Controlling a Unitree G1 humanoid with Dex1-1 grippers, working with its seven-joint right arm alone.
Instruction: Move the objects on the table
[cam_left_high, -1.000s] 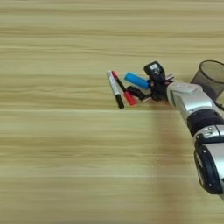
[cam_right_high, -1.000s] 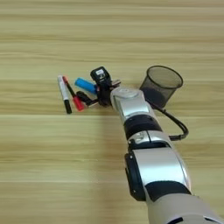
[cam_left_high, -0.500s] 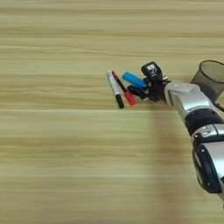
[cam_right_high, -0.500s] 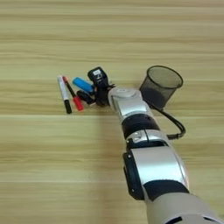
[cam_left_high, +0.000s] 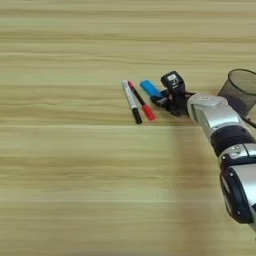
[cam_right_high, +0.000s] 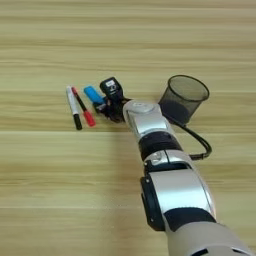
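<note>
While the right arm reaches across from the near right, 3 small stationery pieces lie bunched at the table's middle.

The table (cam_left_high: 60, 190) is bare wood to the left, near and far — broad room to slide or carry anything that way. The silver forearm (cam_right_high: 150, 130) lies low over the top, likely so the fingers meet things lying flat. The black mesh cup (cam_right_high: 183, 97) stands upright just right of the arm, well apart from the pens. The right gripper (cam_left_high: 165, 99) sits at the right end of the blue block (cam_left_high: 150, 88), touching or nearly so; its jaws are nearly closed and still closing. The white marker (cam_left_high: 131, 101) with its black cap nearest, and the red pen (cam_left_high: 141, 100) just beside it, lie roughly parallel to the left of the block — untouched.
</note>
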